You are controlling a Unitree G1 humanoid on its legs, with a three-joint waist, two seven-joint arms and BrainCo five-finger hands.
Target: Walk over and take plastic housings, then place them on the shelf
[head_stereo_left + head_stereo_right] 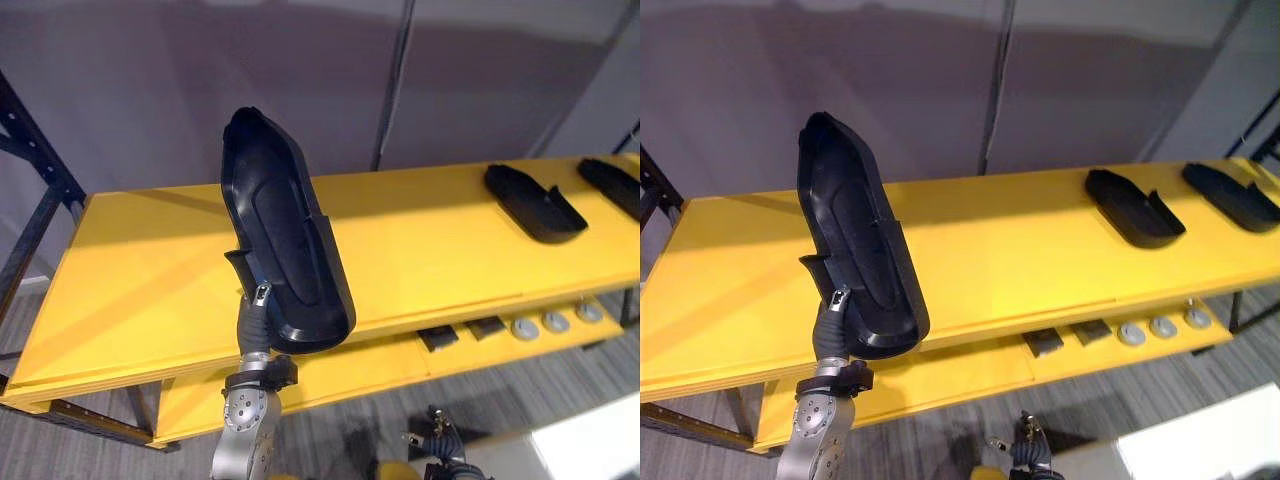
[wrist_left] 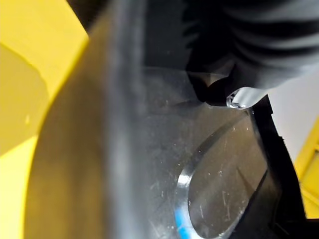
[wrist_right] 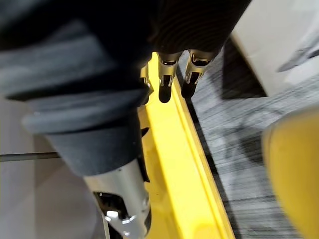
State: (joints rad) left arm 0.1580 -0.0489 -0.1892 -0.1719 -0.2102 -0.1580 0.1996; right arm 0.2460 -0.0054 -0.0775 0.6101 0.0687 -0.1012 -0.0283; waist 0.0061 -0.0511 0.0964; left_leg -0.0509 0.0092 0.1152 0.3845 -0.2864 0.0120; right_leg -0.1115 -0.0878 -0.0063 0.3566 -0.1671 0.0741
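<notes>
Main risk as I see it is the set-down on the yellow shelf [image 1: 450,250]. The held housing [image 1: 285,240] stands near upright, open side toward me. Its lower end hangs in front of the top board's front edge and the rest rises above the board. If I tip it forward before the bottom end clears that edge, it could catch and lever out of the grip. If I let go high, it drops flat and skids. The grip looks thin. The left hand [image 1: 260,296] is closed on the housing's lower end only, with one digit pinching the inner wall and the others hidden behind the shell. Most of the mass sits above the hand, so I'd expect slip on that smooth wall in any fast swing. The board straight ahead is bare. Two placed housings [image 1: 535,203] lie well apart to the right, so they only matter if I drift that way. The right hand [image 3: 167,82] hangs by a yellow board edge, fingers relaxed and holding nothing. The grey discs [image 1: 553,322] and black blocks [image 1: 437,337] on the lower board aren't involved.
</notes>
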